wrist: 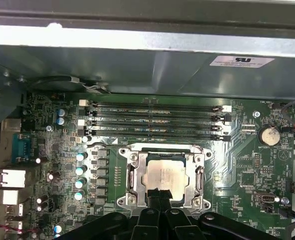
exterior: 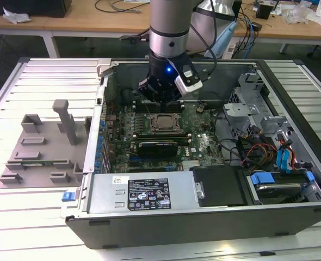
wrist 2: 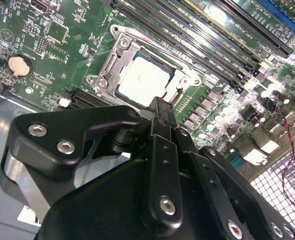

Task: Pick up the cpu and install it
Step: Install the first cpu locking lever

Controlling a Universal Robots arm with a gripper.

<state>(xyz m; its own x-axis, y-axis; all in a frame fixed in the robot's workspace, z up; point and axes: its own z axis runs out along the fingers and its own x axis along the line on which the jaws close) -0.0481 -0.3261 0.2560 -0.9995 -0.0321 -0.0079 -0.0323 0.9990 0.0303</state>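
Observation:
The cpu, a pale silver square chip, lies flat inside the metal socket frame on the green motherboard of an open computer case. It appears in both wrist views, cpu and cpu. My gripper hangs above the chip. In the wrist views the gripper has its two black fingers pressed together with nothing between them, gripper. The fingertips cover a small part of the chip's edge.
Four memory slots run beside the socket, towards the case wall. A coin battery sits on the board. A power supply and drive bay with cables fill the case front. A grey fixture lies on the exterior view's left.

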